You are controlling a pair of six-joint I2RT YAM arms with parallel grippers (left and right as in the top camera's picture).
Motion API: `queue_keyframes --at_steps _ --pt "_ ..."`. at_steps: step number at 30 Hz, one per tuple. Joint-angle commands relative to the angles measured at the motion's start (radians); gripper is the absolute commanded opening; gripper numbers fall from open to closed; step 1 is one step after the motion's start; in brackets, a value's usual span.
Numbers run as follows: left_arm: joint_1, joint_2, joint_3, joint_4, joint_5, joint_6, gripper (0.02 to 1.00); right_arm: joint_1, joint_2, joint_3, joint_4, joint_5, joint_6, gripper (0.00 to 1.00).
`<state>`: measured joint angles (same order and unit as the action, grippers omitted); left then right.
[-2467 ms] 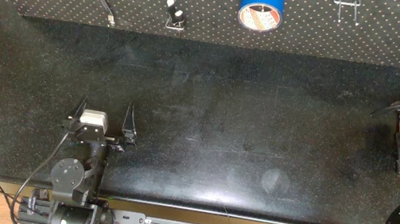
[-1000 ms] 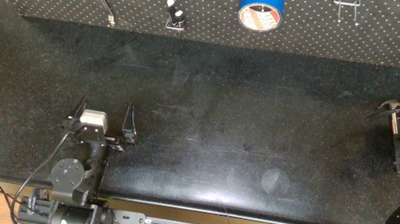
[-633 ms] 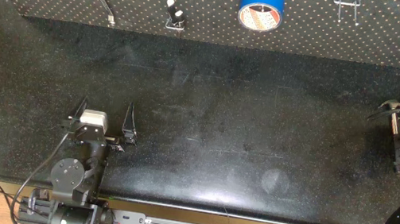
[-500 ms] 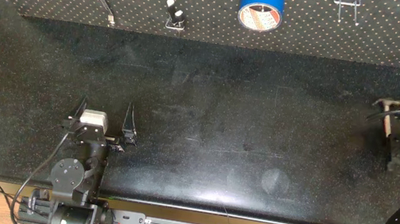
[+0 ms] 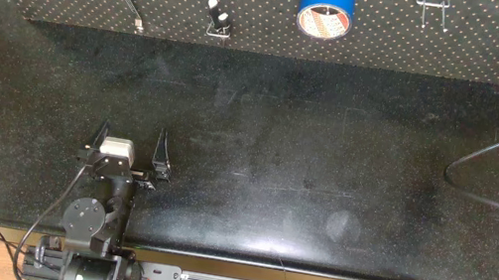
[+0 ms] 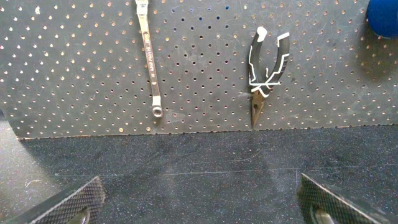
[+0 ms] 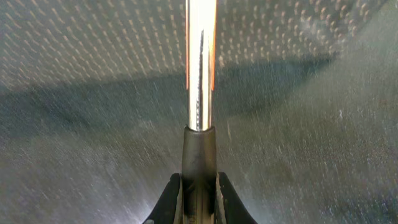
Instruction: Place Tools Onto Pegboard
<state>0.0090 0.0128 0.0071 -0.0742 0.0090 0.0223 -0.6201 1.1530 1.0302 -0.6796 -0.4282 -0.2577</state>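
Across the black worktop (image 5: 308, 149) from the left gripper (image 5: 133, 134) stands the dark perforated pegboard (image 6: 74, 81): the steel combination wrench (image 6: 149, 62) hangs ahead to its left, the black-and-white-handled pliers (image 6: 264, 68) ahead to its right, the blue roll of tape (image 5: 326, 10) farther right. Well to its right, the right gripper (image 7: 199, 196) clasps the chrome-shafted, black-gripped tool (image 7: 199, 74), shaft toward the pegboard.

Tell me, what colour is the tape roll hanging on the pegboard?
The tape roll is blue; the top view shows it best.
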Motion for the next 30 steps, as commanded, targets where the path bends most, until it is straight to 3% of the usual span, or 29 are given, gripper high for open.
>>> queue_keyframes --at_steps 1,4,7,11,18,21,25,30 --pt "0.005 -0.01 -0.002 -0.008 0.018 0.009 0.996 0.034 -0.011 0.01 0.147 -0.231 0.183 0.073" --pt "0.005 -0.01 -0.002 -0.008 0.018 0.009 0.996 0.105 -0.01 0.011 0.251 -0.222 0.249 0.073" --pt "0.005 -0.01 -0.002 -0.008 0.018 0.009 0.998 0.231 -0.01 0.011 0.306 -0.064 0.356 0.073" --pt "0.005 -0.01 -0.002 -0.008 0.018 0.009 0.996 0.355 -0.01 0.011 0.338 0.046 0.362 0.073" --pt "0.005 -0.01 -0.002 -0.008 0.018 0.009 0.996 0.557 -0.01 0.011 0.316 0.36 0.393 0.075" --pt "0.005 -0.01 -0.002 -0.008 0.018 0.009 0.996 0.61 0.007 0.011 0.312 0.457 0.396 0.073" --pt "0.005 -0.01 -0.002 -0.008 0.018 0.009 0.996 0.622 0.101 0.011 0.314 0.454 0.415 0.075" --pt "0.005 -0.01 -0.002 -0.008 0.018 0.009 0.996 0.622 0.174 0.011 0.33 0.391 0.415 0.073"
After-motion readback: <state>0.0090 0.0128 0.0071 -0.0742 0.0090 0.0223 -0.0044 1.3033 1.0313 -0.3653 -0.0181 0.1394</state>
